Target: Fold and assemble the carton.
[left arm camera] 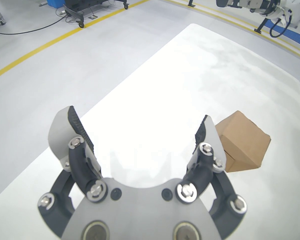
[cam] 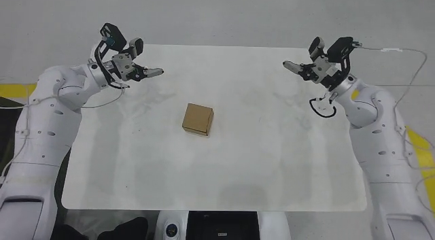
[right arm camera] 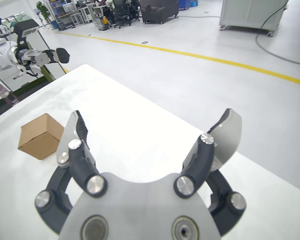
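**Carton (cam: 198,119) folded shut, mid-surface (cam: 272,165)**

The brown carton rests just off centre, toward ten o'clock. The left pincer (cam: 155,72) hangs at ten o'clock and the right pincer (cam: 291,66) at two o'clock. Each is spread wide, holding nothing, well apart from the carton.

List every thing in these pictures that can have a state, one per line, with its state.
Carton: folded shut into a box, resting on the table, not held.
Left tool: open, empty, apart from the carton.
Right tool: open, empty, apart from the carton.
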Controlling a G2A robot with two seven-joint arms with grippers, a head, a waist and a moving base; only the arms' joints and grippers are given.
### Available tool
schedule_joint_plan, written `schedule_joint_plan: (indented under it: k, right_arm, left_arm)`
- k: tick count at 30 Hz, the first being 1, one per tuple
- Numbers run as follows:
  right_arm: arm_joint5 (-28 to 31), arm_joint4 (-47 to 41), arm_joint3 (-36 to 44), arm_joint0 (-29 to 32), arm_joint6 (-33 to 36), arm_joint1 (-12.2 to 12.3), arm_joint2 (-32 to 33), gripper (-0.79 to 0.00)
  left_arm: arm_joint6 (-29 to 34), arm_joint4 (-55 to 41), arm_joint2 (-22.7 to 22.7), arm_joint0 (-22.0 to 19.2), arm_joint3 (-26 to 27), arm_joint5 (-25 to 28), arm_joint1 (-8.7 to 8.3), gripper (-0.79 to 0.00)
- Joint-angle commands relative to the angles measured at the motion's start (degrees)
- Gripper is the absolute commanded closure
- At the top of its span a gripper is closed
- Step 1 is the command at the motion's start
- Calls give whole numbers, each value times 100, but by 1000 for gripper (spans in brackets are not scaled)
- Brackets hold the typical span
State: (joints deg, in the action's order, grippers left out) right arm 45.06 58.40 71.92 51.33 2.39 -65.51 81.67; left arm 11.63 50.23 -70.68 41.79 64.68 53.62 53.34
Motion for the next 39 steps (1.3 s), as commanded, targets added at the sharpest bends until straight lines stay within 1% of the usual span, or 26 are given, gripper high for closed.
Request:
schedule_joint_plan:
  k: [1, 3, 8, 39]
  right_arm:
    - [-73, 355, 59, 3, -306, 17, 34, -785]
    - [-89, 527, 59, -17, -455, 30, 42, -785]
    - [-28, 603, -15, -106, -459, 40, 11, -785]
    - [-29, 603, -15, -106, -459, 40, 11, -784]
  left_arm:
    - [-18, 8, -32, -93, -83, -22, -3, -785]
    - [-34, 17, -56, -157, -152, -12, -6, -785]
    - [55, 4, -40, -249, -252, 58, -10, -785]
    - [55, 4, -40, -249, -252, 58, -10, -785]
